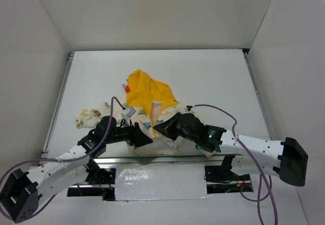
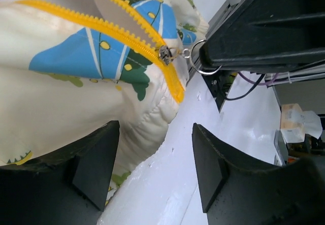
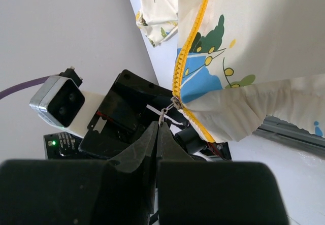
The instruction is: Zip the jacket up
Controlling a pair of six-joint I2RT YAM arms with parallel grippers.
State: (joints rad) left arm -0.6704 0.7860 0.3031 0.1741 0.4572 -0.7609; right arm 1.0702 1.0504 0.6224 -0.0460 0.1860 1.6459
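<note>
The jacket (image 1: pixel 147 90) lies crumpled near the table's front edge, cream with printed figures and a yellow hood toward the back. Its yellow zipper (image 2: pixel 127 29) ends at a metal slider (image 2: pixel 165 54) close to the bottom hem. My right gripper (image 3: pixel 161 125) is shut on the slider's small ring pull (image 2: pixel 195 63), just below the slider (image 3: pixel 175 103). My left gripper (image 2: pixel 155 159) stands open beside the hem (image 2: pixel 147 123), nothing between its fingers (image 2: pixel 96 159), bare table under them. In the top view both grippers, left (image 1: pixel 144 139) and right (image 1: pixel 158 127), meet at the jacket's near edge.
White walls enclose the table (image 1: pixel 213 77) at the back and sides. A metal rail (image 1: pixel 167 159) runs along the front edge below the jacket. Purple cables (image 1: pixel 223 113) loop over both arms. The left arm's wrist camera (image 3: pixel 58 103) sits close to my right fingers.
</note>
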